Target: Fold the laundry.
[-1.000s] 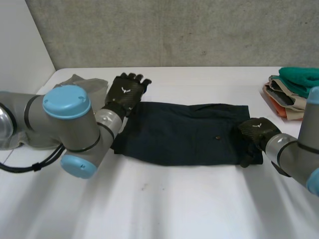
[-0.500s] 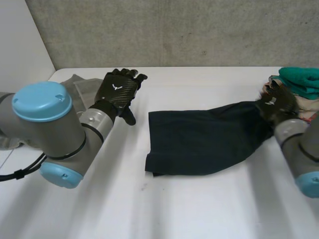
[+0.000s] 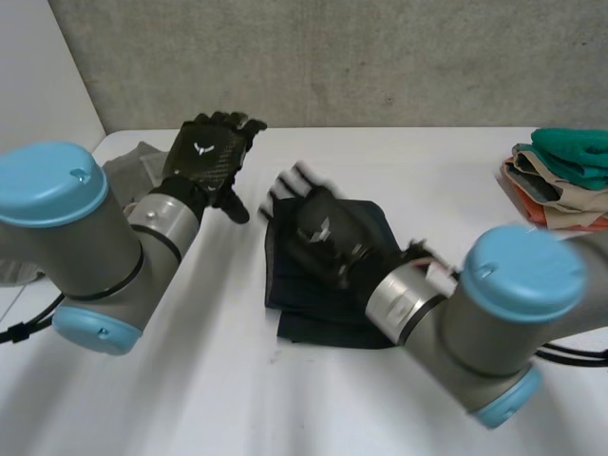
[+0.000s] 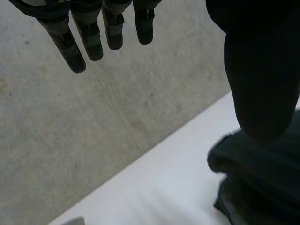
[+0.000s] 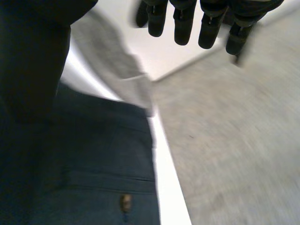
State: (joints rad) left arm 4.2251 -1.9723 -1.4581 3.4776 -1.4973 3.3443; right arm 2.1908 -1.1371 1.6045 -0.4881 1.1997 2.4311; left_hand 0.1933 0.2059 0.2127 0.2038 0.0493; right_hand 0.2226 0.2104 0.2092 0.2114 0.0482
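Dark blue shorts (image 3: 306, 321) now lie folded in half on the table (image 3: 237, 399), my right hand (image 3: 321, 231) has swung over them, fingers (image 5: 183, 28) spread open, and my left hand (image 3: 204, 157) hangs open beside.

Soft, even light; white table (image 3: 313, 399) bright; concrete wall (image 3: 380, 57) duller.

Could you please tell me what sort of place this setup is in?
Probably a robotics lab or test bench: robot arms at a white table, a bare concrete wall, and laundry for practice, a dark garment and a pile of folded clothes.
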